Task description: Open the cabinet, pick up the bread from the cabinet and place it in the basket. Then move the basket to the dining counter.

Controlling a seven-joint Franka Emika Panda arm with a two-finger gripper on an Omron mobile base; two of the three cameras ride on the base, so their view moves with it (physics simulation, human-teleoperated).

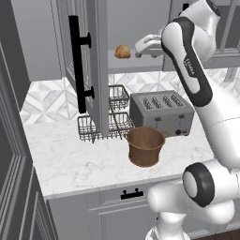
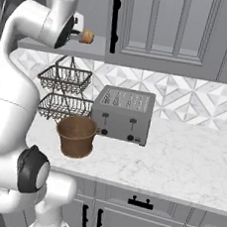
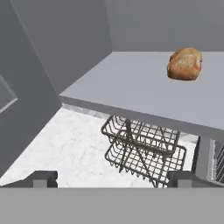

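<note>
The cabinet door point(image 1: 97, 70) stands swung wide open, its black bar handle point(image 1: 76, 65) facing me. The bread point(image 1: 123, 51), a small tan-orange loaf, lies on the cabinet's bottom shelf point(image 3: 131, 87); it also shows at the upper right of the hand view point(image 3: 185, 64) and beside the hand in the right base view point(image 2: 87, 36). My gripper point(image 1: 138, 53) hovers at shelf height just right of the loaf, apart from it, open with nothing between its fingertips point(image 3: 43, 178). The brown woven basket point(image 1: 145, 146) stands upright and empty on the worktop below point(image 2: 76, 135). The dining counter is out of view.
A silver four-slot toaster point(image 1: 161, 112) sits right behind the basket. A black wire two-tier rack point(image 1: 112, 117) stands under the open door, against the tiled wall. Gray drawers with a black pull point(image 1: 132, 194) run below the marble worktop point(image 2: 179, 163).
</note>
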